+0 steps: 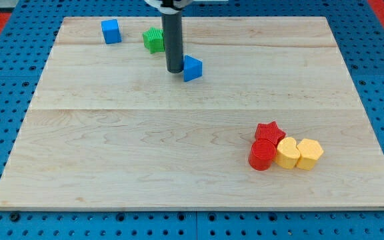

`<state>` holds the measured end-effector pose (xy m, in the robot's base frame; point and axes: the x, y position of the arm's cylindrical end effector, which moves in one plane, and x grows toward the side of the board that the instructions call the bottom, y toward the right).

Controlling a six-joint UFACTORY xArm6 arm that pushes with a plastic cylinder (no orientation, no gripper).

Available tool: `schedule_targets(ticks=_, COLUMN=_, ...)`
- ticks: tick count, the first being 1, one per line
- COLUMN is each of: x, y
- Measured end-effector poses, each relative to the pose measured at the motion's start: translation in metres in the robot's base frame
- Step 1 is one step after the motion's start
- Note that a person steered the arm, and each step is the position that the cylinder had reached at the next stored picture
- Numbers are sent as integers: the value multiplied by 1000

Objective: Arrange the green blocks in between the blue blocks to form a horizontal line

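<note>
My tip [175, 69] rests on the board just left of a blue triangular block [192, 68], touching or almost touching it. A green block [153, 40], partly hidden behind the rod, lies up and left of the tip. A blue cube [111, 31] sits near the view's top left, left of the green block. I see only one green block; another may be hidden by the rod.
At the view's lower right a cluster lies together: a red star [270, 131], a red cylinder [262, 155], a yellow block [287, 153] and a yellow hexagonal block [309, 153]. The wooden board [112, 153] lies on a blue pegboard.
</note>
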<state>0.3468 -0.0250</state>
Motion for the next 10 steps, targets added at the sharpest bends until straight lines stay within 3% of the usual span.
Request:
schedule_targets(ticks=1, x=6, y=33)
schedule_targets(ticks=2, x=42, y=17)
schedule_targets(ticks=4, x=42, y=100)
schedule_targets(ticks=6, x=-22, y=36)
schedule_targets(ticks=7, x=6, y=33)
schedule_targets(ticks=8, x=5, y=-12)
schedule_targets(ticks=10, x=-17, y=2)
